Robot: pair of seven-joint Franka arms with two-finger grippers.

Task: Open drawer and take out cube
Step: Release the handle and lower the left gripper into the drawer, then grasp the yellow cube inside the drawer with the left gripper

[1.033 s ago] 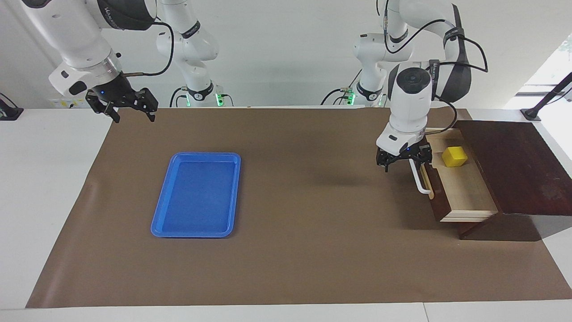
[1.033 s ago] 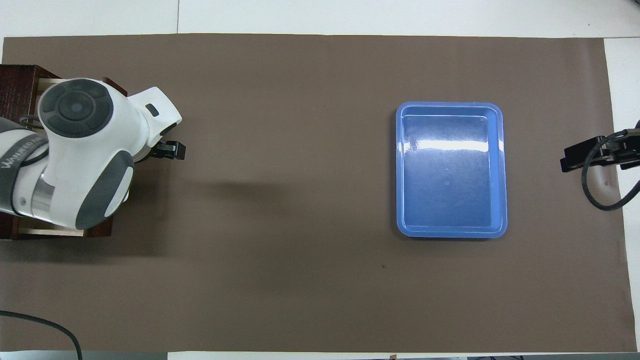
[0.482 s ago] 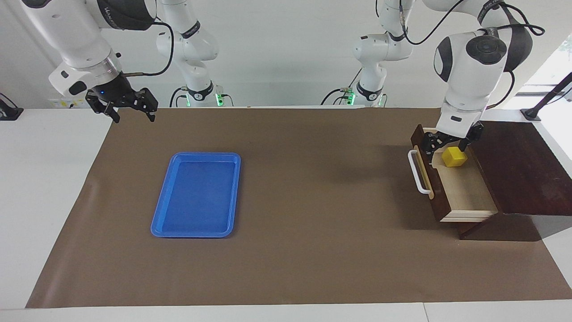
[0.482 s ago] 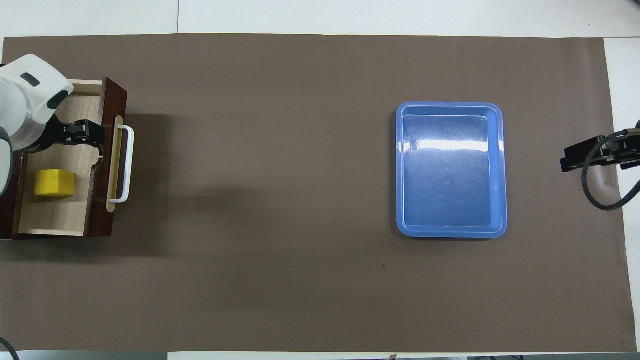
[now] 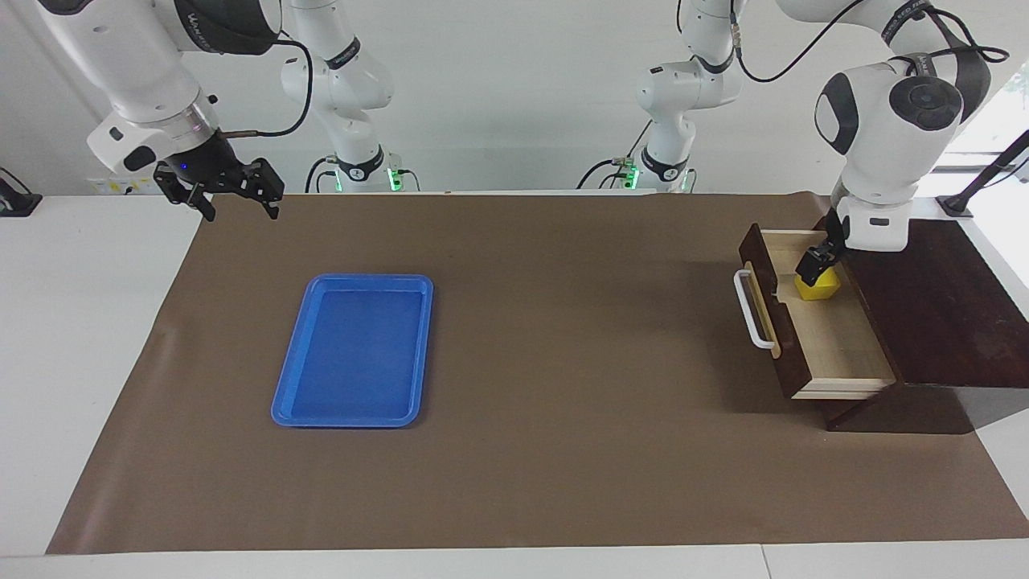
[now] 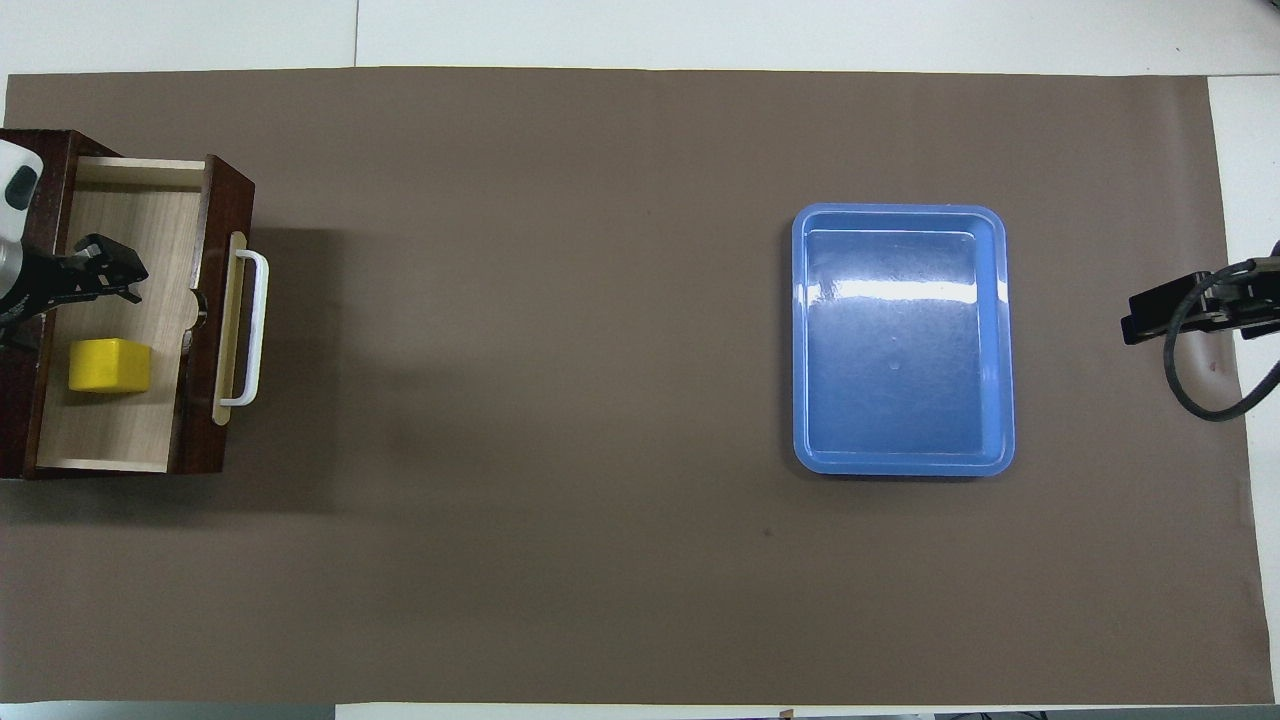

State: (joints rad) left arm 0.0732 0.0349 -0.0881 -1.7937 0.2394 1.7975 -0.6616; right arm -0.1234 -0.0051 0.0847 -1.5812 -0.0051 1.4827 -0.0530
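We're seeing the left gripper (image 5: 813,265) hanging open, empty, over the drawer (image 5: 836,342); overhead, the cube (image 6: 109,365) is showing whole. The right gripper (image 5: 233,189) is waiting open.

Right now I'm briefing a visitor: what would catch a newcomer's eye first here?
The yellow cube in the pulled-out drawer at the left arm's end of the table, with the left gripper open right over it. Then the blue tray on the brown mat, toward the right arm's end, where the right gripper waits, open.
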